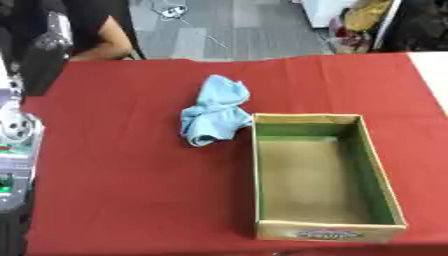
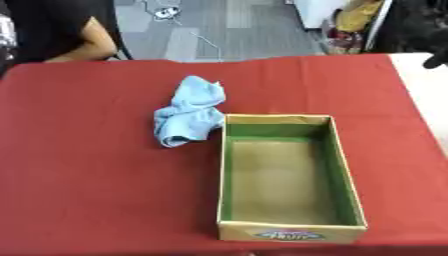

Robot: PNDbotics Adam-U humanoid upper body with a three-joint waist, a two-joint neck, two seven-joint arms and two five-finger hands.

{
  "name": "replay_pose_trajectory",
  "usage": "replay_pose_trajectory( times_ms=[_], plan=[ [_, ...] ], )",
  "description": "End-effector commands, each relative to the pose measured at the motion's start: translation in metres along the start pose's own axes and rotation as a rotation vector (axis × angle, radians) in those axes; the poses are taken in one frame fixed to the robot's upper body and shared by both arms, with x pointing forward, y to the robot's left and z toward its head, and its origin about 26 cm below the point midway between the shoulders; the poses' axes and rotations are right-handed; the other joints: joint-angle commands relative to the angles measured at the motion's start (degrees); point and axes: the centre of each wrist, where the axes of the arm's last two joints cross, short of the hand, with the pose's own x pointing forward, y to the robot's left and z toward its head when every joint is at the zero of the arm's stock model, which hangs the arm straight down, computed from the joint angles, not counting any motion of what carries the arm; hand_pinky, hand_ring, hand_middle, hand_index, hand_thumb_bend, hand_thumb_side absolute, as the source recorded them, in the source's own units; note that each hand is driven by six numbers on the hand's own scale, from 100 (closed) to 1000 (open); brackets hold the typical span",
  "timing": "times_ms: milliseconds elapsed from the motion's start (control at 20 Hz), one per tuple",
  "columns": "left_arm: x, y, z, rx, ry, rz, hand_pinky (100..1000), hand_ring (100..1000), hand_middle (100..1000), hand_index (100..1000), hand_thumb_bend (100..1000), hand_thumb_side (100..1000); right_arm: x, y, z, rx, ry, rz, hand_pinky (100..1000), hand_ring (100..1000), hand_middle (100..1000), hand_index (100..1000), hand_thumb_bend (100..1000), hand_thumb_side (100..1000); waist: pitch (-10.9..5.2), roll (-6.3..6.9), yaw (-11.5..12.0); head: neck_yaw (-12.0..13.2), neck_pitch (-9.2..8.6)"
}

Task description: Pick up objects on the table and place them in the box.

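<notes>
The left hand (image 1: 16, 131) is peeking in at the left edge, silver and black. A dark bit of the right hand (image 2: 435, 61) is showing high at the right edge.

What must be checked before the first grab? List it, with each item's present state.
1. Box upright, top open, nothing inside: ok.
2. Blue cloth still outside the box, crumpled on the red tablecloth by the box's far left corner: ok, ready to pick.
3. Nothing lying on the cloth: ok.
4. Cloth clear of the box wall: cannot tell, its edge looks to meet the corner.
5. Left hand in view: ok, it shows at the left edge of the left eye view.
6. Right hand ready: cannot tell, only a dark shape at the right edge of the right eye view may be it.
</notes>
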Motion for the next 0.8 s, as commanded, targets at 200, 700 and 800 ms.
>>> replay_pose_trajectory(
  times_ms=[200,700,800],
  plan=[
    [0.004,0.006,-0.007,0.015,-0.034,-0.005,582,690,834,866,304,700,0.006,-0.007,-0.004,0.014,-0.013,0.029,606,781,804,983,100,747,-0.53,-0.02,-0.25,-0.47,-0.09],
    [0.029,-0.002,-0.082,-0.541,-0.194,-0.346,421,545,857,966,778,618,0.005,-0.004,-0.002,0.028,-0.004,0.014,606,781,803,983,100,748,-1.52,0.28,-2.16,0.50,-0.09],
    [0.032,-0.021,-0.103,-0.718,-0.207,-0.410,383,515,883,994,782,675,0.005,-0.003,-0.003,0.031,-0.007,0.010,605,780,803,984,100,748,-1.59,0.41,-2.58,0.99,-0.09]
  ],
)
